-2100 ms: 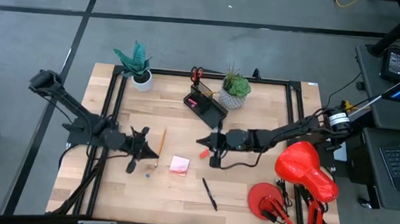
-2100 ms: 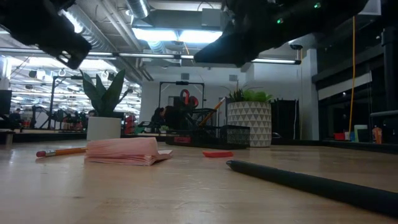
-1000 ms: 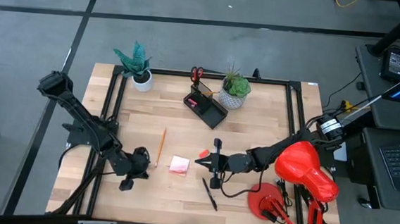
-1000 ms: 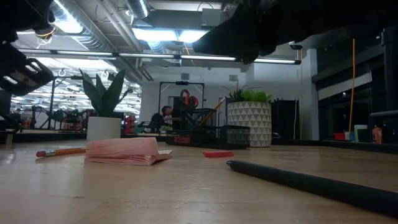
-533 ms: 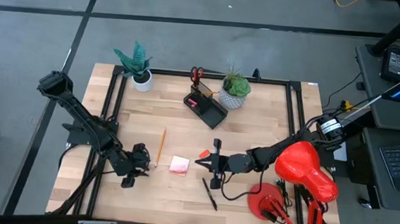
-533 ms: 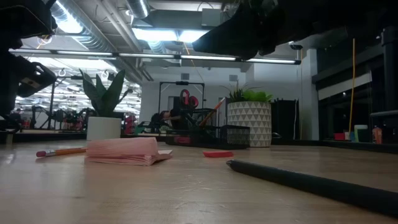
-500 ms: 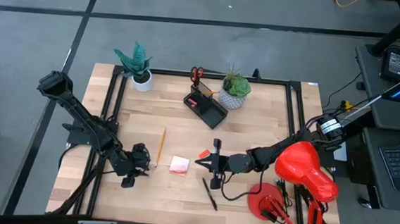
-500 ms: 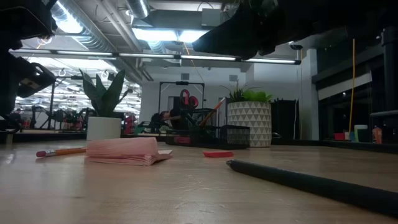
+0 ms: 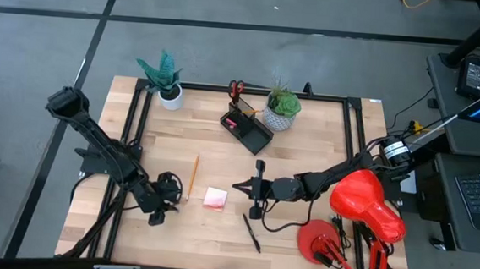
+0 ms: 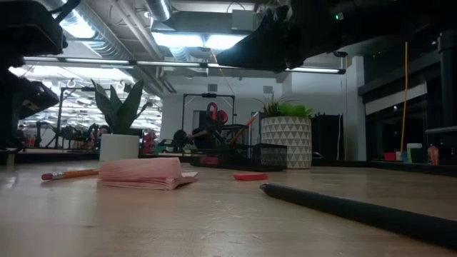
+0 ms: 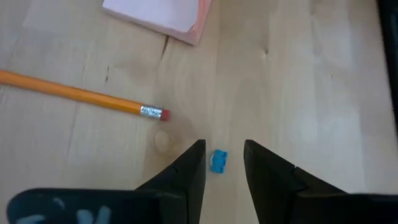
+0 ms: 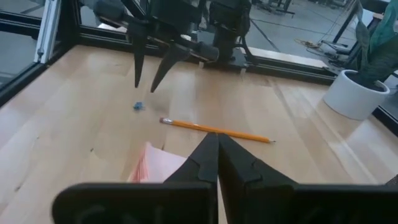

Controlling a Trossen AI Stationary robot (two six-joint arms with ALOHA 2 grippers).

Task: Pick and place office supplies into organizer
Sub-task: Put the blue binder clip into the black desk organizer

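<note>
Left tool [image 11: 219,163] hung low over the tabletop [image 9: 307,139], fingers parted, nothing gripped; a small blue piece [image 11: 218,160] lay on the wood right in the gap between them, just off the pencil's eraser end. Pencil [image 9: 193,173], orange-yellow with a pink eraser tip, lay beside the pink sticky-note pad [image 9: 215,198], long axis running toward the organizer [image 9: 247,126]; the left arm was clearly the nearer one. Right tool [image 9: 248,190] hovered on the pad's other side, fingers pressed together, holding nothing. A black pen [image 9: 252,233] lay near it, farther from the organizer. Red-handled scissors [image 9: 235,88] stood at the organizer's tall end.
</note>
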